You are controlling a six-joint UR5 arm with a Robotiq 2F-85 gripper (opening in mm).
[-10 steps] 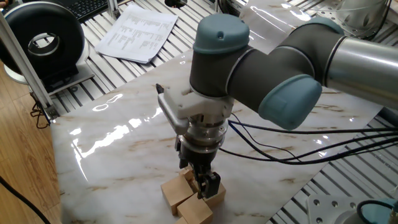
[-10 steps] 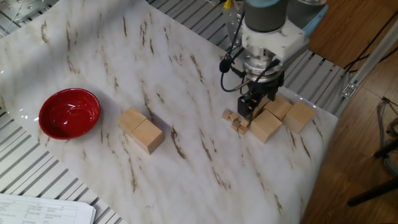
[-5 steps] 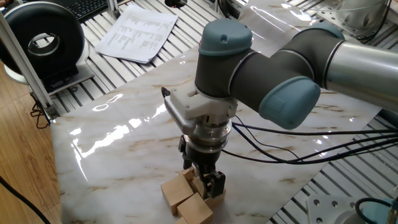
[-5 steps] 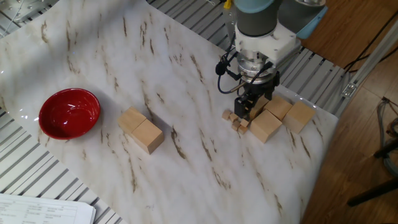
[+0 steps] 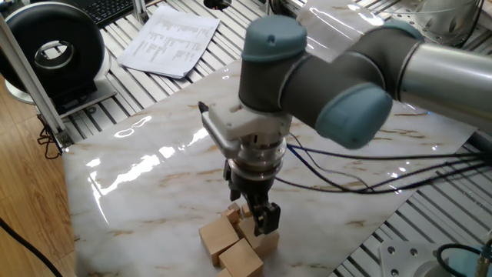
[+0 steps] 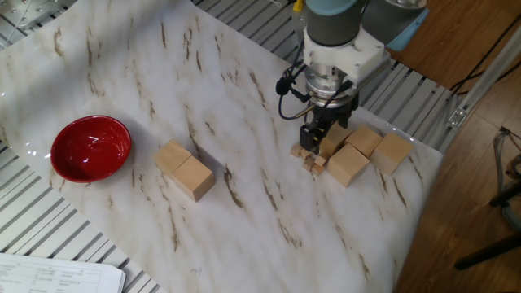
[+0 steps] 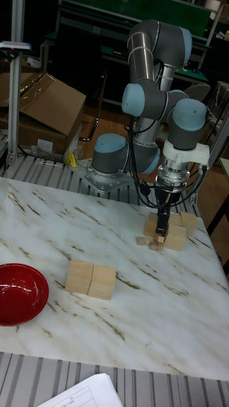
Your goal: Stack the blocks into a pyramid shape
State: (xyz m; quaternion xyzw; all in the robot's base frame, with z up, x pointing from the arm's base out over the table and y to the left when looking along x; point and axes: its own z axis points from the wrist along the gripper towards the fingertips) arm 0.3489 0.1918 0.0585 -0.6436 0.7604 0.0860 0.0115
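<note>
Since a second ago my end effector (image 6: 317, 138) has slid left along the blocks (image 6: 362, 151); whether it grips anything I cannot tell, and no pyramid stands yet.

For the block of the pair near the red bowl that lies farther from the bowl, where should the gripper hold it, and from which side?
Probably from straight above, fingers on two free opposite side faces of the block. Its neighbour touches one face, so a finger likely cannot enter there. The gripper is now at the other group.
</note>
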